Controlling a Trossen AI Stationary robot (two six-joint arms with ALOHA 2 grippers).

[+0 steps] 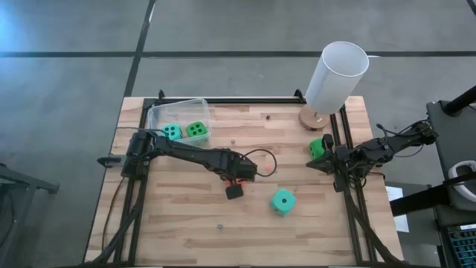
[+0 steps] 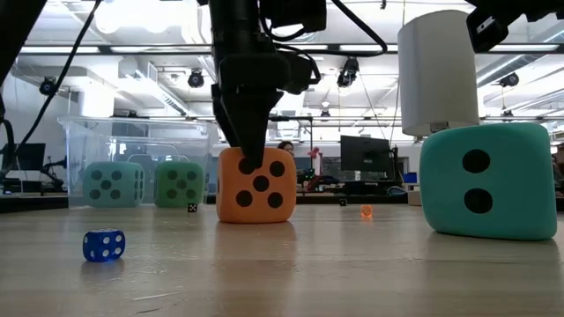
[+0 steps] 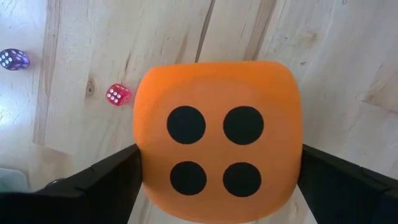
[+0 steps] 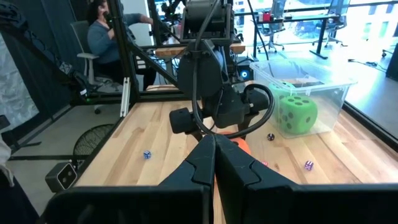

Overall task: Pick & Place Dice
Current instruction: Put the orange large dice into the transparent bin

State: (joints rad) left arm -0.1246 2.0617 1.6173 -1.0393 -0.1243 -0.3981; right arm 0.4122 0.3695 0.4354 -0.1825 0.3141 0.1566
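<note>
An orange die [image 3: 217,143] sits on the table near the middle, four pips up. My left gripper [image 1: 255,172] points straight down over it, open. One finger [image 3: 106,180] stands at one side face of the die and the other [image 3: 339,183] at the opposite side face. A teal die [image 1: 282,201] rests on the table nearer the front edge. A green die [image 1: 317,147] lies at the right edge, beside my right gripper [image 1: 316,162], which is shut and holds nothing. Two more dice [image 1: 172,132] [image 1: 196,130] lie in the clear tub [image 1: 158,113]. My left gripper has its fingers down along two opposite side faces of the orange die [image 3: 142,155], coming from above. The die's own top hides the fingers' inner faces, so I cannot tell whether they touch it. The die stands flat on the table [image 2: 256,218].
A tall white cylinder [image 1: 336,74] stands on a wooden base at the far right. Tiny dice are scattered over the table: red [image 3: 117,94], purple [image 3: 12,59], blue [image 2: 104,245]. A person [image 4: 106,37] sits beyond the table.
</note>
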